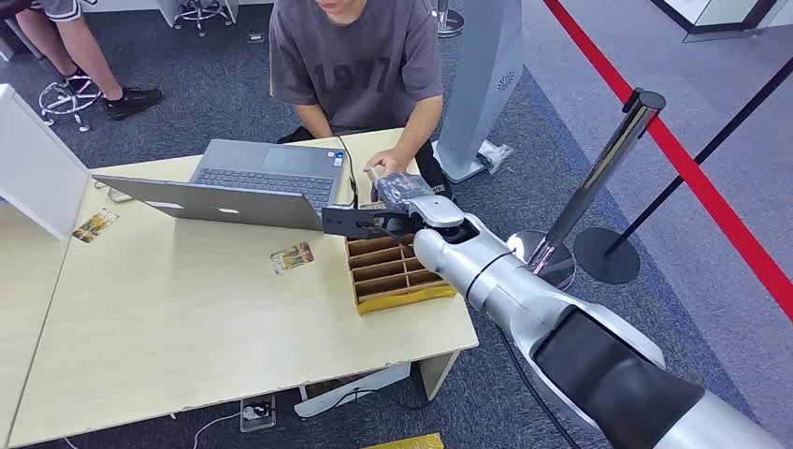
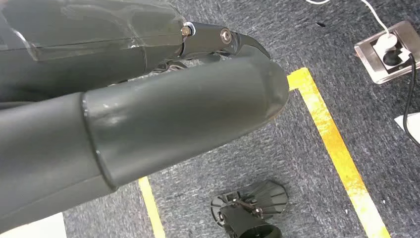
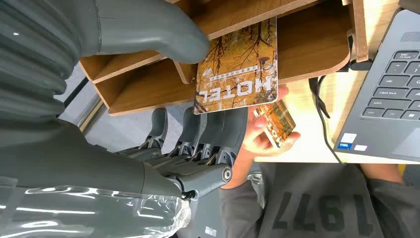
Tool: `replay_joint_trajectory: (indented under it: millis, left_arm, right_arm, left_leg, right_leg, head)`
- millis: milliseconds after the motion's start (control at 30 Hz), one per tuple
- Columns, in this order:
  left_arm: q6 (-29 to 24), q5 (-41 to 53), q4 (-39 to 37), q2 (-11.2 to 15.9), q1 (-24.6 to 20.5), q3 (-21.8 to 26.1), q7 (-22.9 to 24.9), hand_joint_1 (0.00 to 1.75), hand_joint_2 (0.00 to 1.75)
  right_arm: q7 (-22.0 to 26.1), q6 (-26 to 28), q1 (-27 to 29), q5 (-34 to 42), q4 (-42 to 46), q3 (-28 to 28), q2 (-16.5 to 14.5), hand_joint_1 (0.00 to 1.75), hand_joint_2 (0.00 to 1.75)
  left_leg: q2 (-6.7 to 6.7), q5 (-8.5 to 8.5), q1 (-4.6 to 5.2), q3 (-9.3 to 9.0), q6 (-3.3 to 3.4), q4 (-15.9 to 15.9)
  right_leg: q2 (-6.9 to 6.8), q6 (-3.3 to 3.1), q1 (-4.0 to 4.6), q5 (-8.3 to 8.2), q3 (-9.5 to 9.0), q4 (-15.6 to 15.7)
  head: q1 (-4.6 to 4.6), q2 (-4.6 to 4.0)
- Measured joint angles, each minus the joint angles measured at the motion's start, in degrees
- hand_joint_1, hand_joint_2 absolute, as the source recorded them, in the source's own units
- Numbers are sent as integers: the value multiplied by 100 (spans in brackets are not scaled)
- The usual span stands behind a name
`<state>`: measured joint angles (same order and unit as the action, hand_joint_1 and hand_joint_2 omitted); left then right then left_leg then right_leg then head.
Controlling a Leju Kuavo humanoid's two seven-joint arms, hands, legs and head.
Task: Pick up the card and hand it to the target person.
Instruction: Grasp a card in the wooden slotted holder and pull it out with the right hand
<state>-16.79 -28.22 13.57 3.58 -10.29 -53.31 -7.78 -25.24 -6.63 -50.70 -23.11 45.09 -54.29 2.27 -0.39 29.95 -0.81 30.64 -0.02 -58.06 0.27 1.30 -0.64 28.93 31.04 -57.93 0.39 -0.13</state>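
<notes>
My right hand (image 1: 404,198) reaches over the far end of the wooden compartment box (image 1: 397,281). Close up, this hand (image 3: 148,163) pinches a yellow-brown card (image 3: 237,69) printed HOTEL between its thumb (image 3: 148,29) and the fingers (image 3: 208,129) under it, just above the box's dividers (image 3: 307,44). The seated person in a grey shirt (image 1: 360,65) has a hand (image 1: 385,165) right behind my hand. That hand (image 3: 257,134) holds a second card (image 3: 278,125) of the same kind. My left hand (image 2: 148,114) hangs over the carpet and holds nothing.
An open laptop (image 1: 252,182) stands left of the box, with its cable beside it. Two more cards (image 1: 292,257) (image 1: 94,224) lie on the wooden table (image 1: 187,327). A steel stanchion (image 1: 598,178) and a white stand (image 1: 482,84) are to the right; another person's legs (image 1: 84,56) are far left.
</notes>
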Motion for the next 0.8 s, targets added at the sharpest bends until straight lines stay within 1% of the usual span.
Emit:
replay_joint_trajectory:
  millis: [533, 800]
  left_arm:
    - [-1, 40, 0, 0, 0, 0, -2, 0, 0]
    - [-1, 39, 0, 0, 0, 0, -3, 0, 0]
  right_arm:
    - [2, 33, -13, -57, 2, 0, -4, 87, 175]
    - [-6, 27, -18, -60, 20, 2, -38, 95, 175]
  left_leg:
    - [0, 0, 0, 0, 0, 0]
    - [0, 0, 0, 0, 0, 0]
  right_leg:
    - [-1, 0, 0, 0, -1, 0]
    - [0, 0, 0, 0, -1, -1]
  head:
    - [0, 0]
    - [1, 0]
